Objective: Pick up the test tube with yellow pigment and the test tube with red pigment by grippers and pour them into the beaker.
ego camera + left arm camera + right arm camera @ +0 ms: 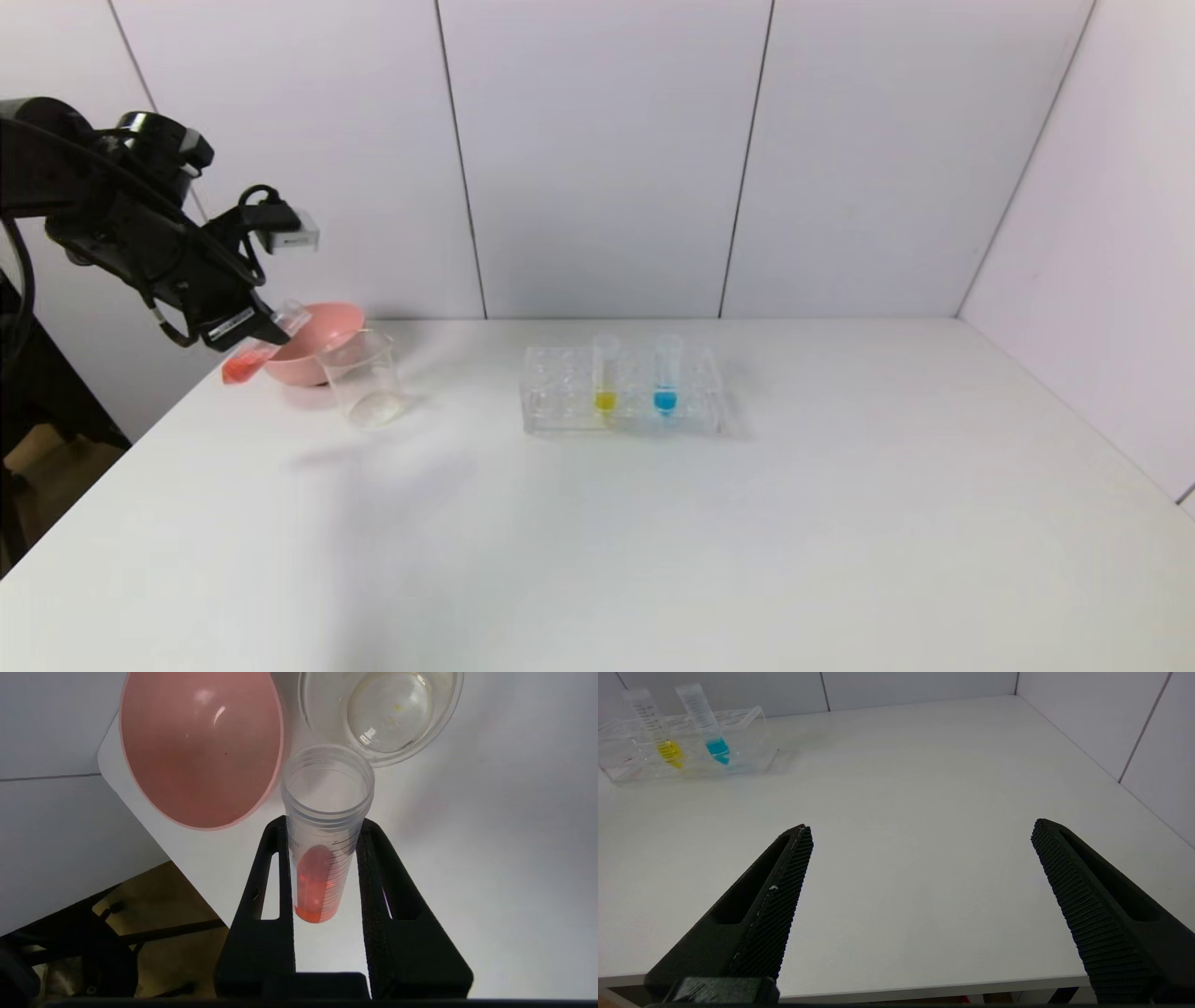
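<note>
My left gripper [257,329] is shut on the red test tube [254,355], held tilted above the table's far left, its open mouth toward the clear beaker [364,378]. In the left wrist view the red test tube [322,858] sits between the black fingers [273,877], with the beaker [380,714] just beyond its mouth. The red liquid lies in the tube's lower part. The yellow test tube [605,375] stands in the clear rack [560,392]; it also shows in the right wrist view [656,728]. My right gripper [920,833] is open and empty above the table's near edge.
A pink bowl [313,343] sits behind and left of the beaker, also in the left wrist view [201,746]. A blue test tube [666,373] stands in the rack beside the yellow one. The table's left edge [140,439] lies below my left arm.
</note>
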Tool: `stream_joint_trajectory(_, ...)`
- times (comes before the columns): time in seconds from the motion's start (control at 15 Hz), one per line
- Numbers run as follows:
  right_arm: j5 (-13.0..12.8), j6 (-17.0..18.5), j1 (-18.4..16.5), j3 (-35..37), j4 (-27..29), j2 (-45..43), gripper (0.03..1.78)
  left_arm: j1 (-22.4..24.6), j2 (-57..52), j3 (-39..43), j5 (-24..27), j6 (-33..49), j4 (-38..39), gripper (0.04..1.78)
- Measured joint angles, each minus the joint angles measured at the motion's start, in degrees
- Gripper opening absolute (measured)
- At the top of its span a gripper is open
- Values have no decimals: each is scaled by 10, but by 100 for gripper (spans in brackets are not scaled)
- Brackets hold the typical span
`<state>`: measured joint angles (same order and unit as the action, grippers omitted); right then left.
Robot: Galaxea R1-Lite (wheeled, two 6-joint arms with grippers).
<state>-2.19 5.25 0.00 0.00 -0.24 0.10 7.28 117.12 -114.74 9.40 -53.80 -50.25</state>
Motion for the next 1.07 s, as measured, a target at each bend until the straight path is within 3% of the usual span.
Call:
stream_joint_trajectory(0.27, 0, 0, 0, 0, 0, 0, 171, -40, 8, -3, -91, -20, -1, 42)
stream_joint_trajectory(1.07, 0, 0, 0, 0, 0, 0, 171, -112, 30, -4, -270, -28, -4, 42)
